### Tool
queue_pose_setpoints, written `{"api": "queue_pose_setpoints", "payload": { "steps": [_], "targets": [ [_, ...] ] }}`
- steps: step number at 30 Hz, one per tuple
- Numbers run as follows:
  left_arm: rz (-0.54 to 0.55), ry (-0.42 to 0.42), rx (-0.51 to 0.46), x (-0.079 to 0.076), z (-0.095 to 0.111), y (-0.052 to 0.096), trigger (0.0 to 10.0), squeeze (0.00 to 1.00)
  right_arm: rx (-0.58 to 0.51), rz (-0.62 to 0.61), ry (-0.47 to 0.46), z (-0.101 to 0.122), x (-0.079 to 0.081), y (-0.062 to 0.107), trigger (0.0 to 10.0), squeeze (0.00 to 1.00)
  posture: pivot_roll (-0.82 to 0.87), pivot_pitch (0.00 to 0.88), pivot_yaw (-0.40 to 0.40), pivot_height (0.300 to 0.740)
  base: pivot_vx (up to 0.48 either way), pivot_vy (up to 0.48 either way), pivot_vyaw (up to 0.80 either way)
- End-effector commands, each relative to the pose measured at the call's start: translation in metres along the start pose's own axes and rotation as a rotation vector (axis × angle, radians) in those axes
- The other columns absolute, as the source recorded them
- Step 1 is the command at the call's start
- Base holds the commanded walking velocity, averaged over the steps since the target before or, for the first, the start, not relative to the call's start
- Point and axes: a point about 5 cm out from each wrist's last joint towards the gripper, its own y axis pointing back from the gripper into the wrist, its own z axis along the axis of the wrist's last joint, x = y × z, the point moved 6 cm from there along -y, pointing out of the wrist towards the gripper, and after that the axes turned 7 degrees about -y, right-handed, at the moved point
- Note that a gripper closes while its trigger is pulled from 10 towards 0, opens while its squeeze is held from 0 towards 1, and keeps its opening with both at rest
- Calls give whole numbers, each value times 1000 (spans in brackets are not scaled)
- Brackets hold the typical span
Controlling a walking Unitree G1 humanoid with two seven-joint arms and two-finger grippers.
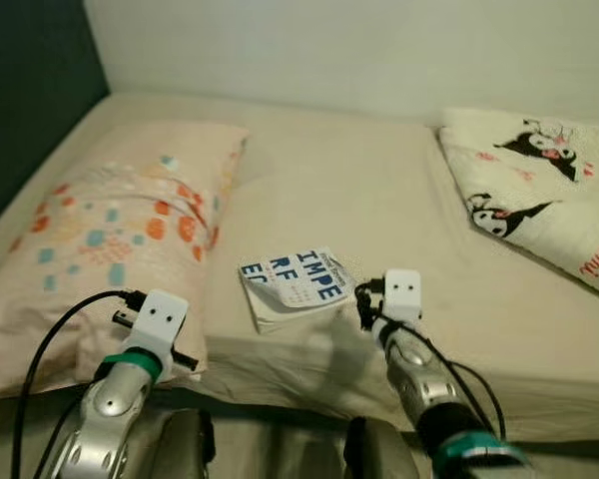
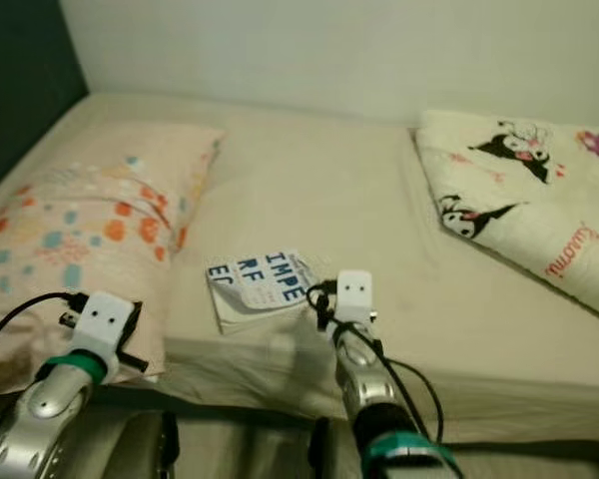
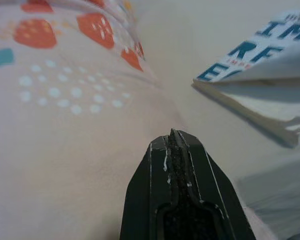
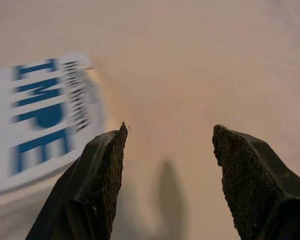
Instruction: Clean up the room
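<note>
Book (image 1: 293,287) lies on the bed (image 1: 379,190); right gripper (image 4: 167,137) beside it gapes empty, left gripper (image 3: 172,137) pinched closed.

Bed (image 1: 379,190) spans the frame, wall behind it along the top. Pillow (image 1: 120,230) lies on the bed at left. Folded blanket (image 1: 549,190) lies on the bed at upper right. Book (image 1: 295,287) lies on the bed at centre, near the front edge, just right of the pillow. Left gripper (image 3: 173,137) low left, over the pillow's near corner. Right gripper (image 4: 167,135) low centre, just right of the book.
</note>
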Motion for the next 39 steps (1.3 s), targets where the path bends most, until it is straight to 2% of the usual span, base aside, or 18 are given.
{"api": "queue_pose_setpoints", "payload": {
  "steps": [1, 6, 11, 13, 17, 18, 19, 22, 26, 29, 33, 35, 39],
  "targets": [
    [8, -16, -12, 5, 0, 5, 10000, 0, 47, -28, -4, -10, -5, 0, 10000, 0, 215, 76, -36, 559, 0, 0, 0],
    [48, -17, -4, 19, -3, 19, 10000, 0, 74, -75, 33, -7, -18, -4, 10000, 0, 248, 116, -44, 559, 0, 0, 0],
    [53, -26, -9, 22, -2, 27, 10000, 0, 82, -98, 35, -3, -24, -6, 10000, 0, 266, 128, -43, 559, 0, 0, 0],
    [53, -26, -9, 22, -2, 27, 10000, 0, 82, -98, 35, -3, -24, -6, 10000, 0, 266, 128, -43, 559, 0, 0, 0],
    [48, -36, -5, 25, -3, 38, 10000, 0, 103, -107, 53, -3, -22, -8, 10000, 0, 274, 136, -36, 559, 0, 0, 0],
    [48, -36, -5, 25, -3, 38, 10000, 0, 103, -107, 53, -3, -22, -8, 10000, 0, 274, 136, -36, 559, 0, 0, 0],
    [44, -42, -1, 26, -4, 39, 10000, 0, 139, -115, 109, -10, -21, -6, 10000, 0, 274, 136, -36, 559, 0, 0, 0],
    [41, -50, 3, 27, -4, 42, 10000, 0, 171, -131, 147, -17, -21, -5, 10000, 0, 282, 141, -39, 559, 0, 0, 0],
    [42, -51, 6, 27, -5, 43, 10000, 0, 172, -149, 156, -18, -24, -4, 10000, 0, 285, 138, -39, 559, 0, 0, 0],
    [38, -57, 24, 27, -8, 44, 10000, 0, 183, -240, 178, -21, -42, -1, 10000, 0, 280, 136, -37, 559, 0, 0, 0],
    [38, -57, 26, 27, -8, 44, 10000, 0, 187, -244, 182, -22, -43, -1, 10000, 0, 280, 136, -37, 559, 0, 0, 0],
    [29, -59, 34, 26, -9, 43, 10000, 0, 225, -215, 179, -29, -36, 0, 10000, 0, 275, 131, -38, 559, 0, 0, 0],
    [25, -61, 36, 25, -9, 42, 10000, 0, 222, -206, 176, -29, -34, 0, 10000, 0, 275, 131, -39, 559, 0, 0, 0]
  ]
}}
